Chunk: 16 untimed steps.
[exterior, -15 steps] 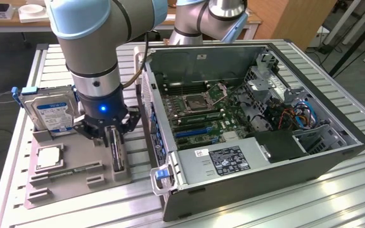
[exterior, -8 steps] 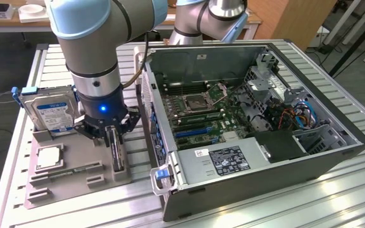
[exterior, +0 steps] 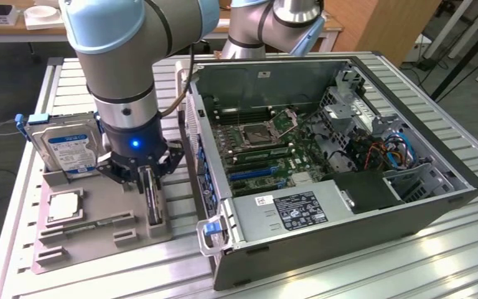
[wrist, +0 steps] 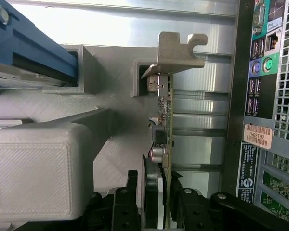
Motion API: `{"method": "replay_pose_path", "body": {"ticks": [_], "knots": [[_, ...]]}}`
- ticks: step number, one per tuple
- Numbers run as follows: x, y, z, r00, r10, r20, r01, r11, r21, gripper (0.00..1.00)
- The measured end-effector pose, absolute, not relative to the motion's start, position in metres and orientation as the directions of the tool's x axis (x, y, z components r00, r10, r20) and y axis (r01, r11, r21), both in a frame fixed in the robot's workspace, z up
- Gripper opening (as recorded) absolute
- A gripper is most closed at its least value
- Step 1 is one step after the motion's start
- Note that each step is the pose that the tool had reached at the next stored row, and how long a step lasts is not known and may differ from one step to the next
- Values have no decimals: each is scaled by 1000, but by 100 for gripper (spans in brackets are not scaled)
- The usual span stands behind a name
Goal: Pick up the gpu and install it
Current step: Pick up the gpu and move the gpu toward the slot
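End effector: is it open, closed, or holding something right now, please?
End effector: closed on the graphics card, which stands on edge in the gray holder.

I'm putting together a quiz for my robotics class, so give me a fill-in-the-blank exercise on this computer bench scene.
The gripper is down at the graphics card, which stands on its ___ in the gray holder. The hard drive stands to the exterior view's ___ of the gripper. The hard drive's label is white and ___.
Missing words: edge; left; blue.
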State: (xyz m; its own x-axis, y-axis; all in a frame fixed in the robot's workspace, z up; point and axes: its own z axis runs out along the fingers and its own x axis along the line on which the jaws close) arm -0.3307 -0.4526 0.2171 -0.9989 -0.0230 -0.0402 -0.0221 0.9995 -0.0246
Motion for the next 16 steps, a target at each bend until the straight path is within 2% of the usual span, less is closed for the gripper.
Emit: {"method": "replay_pose_path", "body": {"ticks": [16], "knots": [[-331,-452,215,-999,-23,-41,-22,999,-24,37]]}}
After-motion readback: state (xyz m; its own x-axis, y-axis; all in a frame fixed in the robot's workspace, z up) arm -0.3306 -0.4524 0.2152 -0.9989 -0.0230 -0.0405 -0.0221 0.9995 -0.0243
